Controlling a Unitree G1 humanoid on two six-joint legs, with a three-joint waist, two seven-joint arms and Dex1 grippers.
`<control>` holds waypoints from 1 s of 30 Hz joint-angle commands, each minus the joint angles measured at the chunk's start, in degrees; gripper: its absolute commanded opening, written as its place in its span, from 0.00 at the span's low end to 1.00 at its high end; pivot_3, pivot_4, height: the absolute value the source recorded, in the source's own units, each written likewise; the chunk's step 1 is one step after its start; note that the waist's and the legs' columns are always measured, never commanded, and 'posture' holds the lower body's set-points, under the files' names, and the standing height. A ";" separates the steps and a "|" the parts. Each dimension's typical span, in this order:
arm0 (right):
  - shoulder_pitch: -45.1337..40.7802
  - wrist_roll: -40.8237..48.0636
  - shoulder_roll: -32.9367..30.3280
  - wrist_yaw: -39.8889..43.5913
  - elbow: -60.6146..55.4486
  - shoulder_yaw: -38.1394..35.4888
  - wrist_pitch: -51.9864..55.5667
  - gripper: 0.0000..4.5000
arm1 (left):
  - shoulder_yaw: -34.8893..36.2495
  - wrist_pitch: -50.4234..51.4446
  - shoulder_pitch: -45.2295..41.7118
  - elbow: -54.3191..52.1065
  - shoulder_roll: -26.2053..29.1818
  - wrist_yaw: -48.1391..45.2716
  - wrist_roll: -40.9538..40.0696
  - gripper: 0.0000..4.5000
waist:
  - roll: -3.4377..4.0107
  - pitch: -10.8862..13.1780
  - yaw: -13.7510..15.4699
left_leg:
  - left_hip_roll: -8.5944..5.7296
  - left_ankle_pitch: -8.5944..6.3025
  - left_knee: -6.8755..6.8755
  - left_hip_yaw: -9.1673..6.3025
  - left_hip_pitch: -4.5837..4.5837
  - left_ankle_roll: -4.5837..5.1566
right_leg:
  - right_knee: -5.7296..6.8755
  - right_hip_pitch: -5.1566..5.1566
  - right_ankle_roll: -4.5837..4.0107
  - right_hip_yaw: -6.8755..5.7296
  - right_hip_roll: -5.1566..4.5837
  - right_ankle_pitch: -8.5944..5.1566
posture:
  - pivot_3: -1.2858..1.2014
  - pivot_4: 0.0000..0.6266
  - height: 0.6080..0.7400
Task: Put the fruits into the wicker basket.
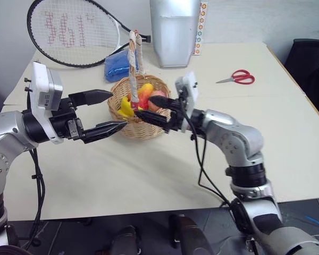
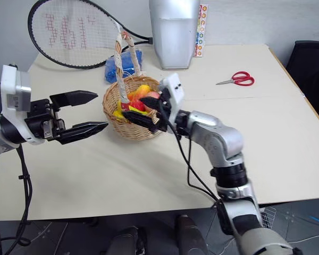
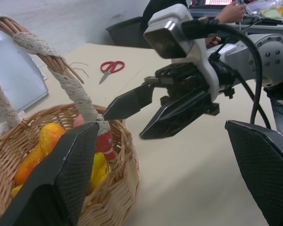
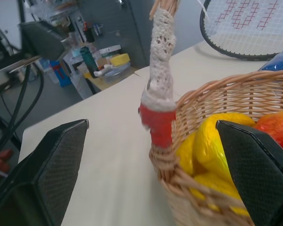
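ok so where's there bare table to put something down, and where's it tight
Free: the wide near strip of table in front of the wicker basket, and the stretch between basket and scissors. Crowded: the back edge, where racket, blue bundle and silver container sit, and around the basket, flanked by both open grippers.

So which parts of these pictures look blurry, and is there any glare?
Right wrist view: wicker basket rim fairly sharp, the right gripper's fingers soft, background room soft. Left wrist view: near fingers soft. Left eye view: even light, mild sheen on the silver container.
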 commanded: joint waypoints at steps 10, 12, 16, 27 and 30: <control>-3.24 -9.18 2.98 3.23 4.43 6.96 -12.37 0.58 | 1.24 -1.07 -0.69 -1.47 0.61 0.96 -0.58 1.00 | 0.00 0.00 0.17 | 0.03 -0.07 -0.01 0.02 -0.09 0.14 | 0.02 0.00 0.04 -0.08 -0.05 0.02 | 0.52 0.24 1.00; -2.37 -11.12 2.06 4.30 3.19 7.98 -15.33 0.45 | 1.18 -1.20 -0.72 -1.32 0.59 0.90 -0.46 1.00 | 0.00 0.00 0.18 | 0.03 -0.07 -0.01 0.03 -0.10 0.14 | 0.02 0.00 0.03 -0.08 -0.06 0.02 | 0.52 0.24 1.00; -0.44 -11.00 -0.20 6.01 -0.05 7.18 -16.42 0.15 | 0.15 -1.67 -1.72 -0.70 0.31 0.70 -0.05 1.00 | 0.00 0.00 0.19 | 0.02 -0.07 -0.01 0.03 -0.10 0.14 | 0.01 0.00 0.04 -0.09 -0.05 0.02 | 0.52 0.24 1.00; 8.29 3.20 -28.13 13.58 -14.28 -18.40 -5.88 0.08 | -5.85 -3.74 -6.44 2.68 -2.20 -2.42 1.38 1.00 | -0.01 0.02 2.39 | -0.18 -0.11 0.05 0.06 -0.21 0.40 | -0.30 0.05 0.19 -0.16 -0.10 0.10 | 0.52 0.24 1.00; 12.47 5.30 -36.69 14.71 -13.45 -26.38 -3.21 0.08 | -7.58 -4.32 -7.82 3.56 -3.33 -3.82 1.66 1.00 | -0.03 0.01 2.31 | -0.16 -0.18 0.02 0.00 -0.14 0.47 | -0.65 0.22 0.19 -0.18 -0.06 0.10 | 0.52 0.24 1.00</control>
